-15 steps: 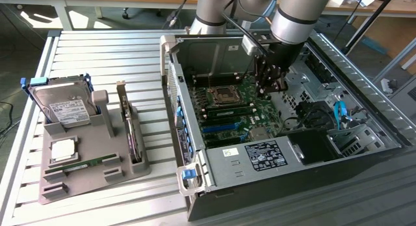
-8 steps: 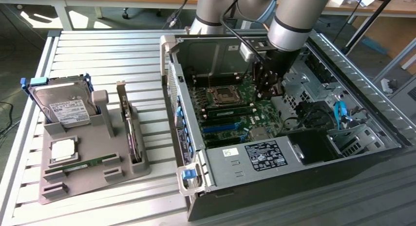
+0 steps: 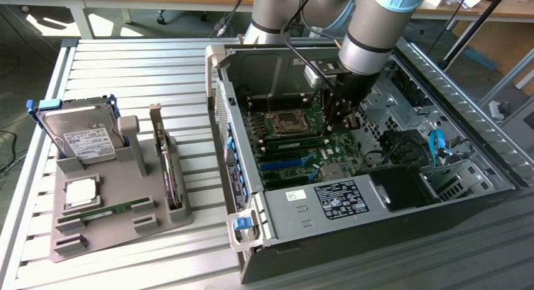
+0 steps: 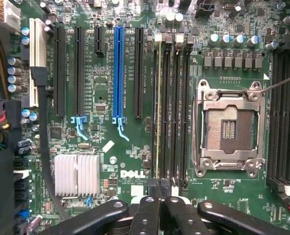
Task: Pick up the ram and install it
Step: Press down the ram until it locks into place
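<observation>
A ram stick (image 4: 158, 112) stands edge-on in one of the black memory slots beside the empty processor socket (image 4: 229, 128). In the exterior view it is a green strip with black chips (image 3: 292, 143) on the motherboard inside the open case. My gripper (image 4: 159, 196) is shut, and its fingertips (image 4: 148, 208) sit directly over one end of that stick. I cannot tell whether they touch it. In the exterior view the gripper (image 3: 337, 119) reaches down into the case at the exterior view's right end of the stick. Another green ram stick (image 3: 114, 209) lies in the grey holder.
The grey holder (image 3: 159, 226) at the exterior view's left carries a hard drive (image 3: 82, 140), a silver processor chip (image 3: 81, 191) and an upright expansion card (image 3: 167, 168). The case walls (image 3: 224, 115), a blue slot (image 4: 118, 73) and a heatsink (image 4: 77, 174) surround the work spot.
</observation>
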Motion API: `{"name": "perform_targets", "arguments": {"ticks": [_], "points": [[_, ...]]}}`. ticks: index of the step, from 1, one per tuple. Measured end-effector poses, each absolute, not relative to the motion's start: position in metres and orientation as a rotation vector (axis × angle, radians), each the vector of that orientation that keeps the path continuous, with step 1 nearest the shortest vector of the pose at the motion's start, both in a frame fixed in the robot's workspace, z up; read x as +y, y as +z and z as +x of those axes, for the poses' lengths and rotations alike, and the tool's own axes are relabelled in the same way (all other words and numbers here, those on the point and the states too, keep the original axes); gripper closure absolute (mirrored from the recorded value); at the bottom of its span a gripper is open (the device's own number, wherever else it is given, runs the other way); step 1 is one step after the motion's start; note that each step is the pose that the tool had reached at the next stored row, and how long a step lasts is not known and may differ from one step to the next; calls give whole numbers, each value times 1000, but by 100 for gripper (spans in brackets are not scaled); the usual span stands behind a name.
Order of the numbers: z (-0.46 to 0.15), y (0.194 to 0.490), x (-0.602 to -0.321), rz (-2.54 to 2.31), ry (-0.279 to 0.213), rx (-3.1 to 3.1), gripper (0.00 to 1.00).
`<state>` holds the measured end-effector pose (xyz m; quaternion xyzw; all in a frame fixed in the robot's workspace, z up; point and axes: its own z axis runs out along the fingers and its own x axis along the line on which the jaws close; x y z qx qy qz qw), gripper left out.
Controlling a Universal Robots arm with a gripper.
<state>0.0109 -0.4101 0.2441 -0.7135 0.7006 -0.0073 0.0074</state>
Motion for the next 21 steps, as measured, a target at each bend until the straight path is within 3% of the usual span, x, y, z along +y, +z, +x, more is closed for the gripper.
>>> {"name": "perform_targets", "arguments": {"ticks": [21], "points": [[11, 231, -409, -2233, -28, 2193, 89]]}}
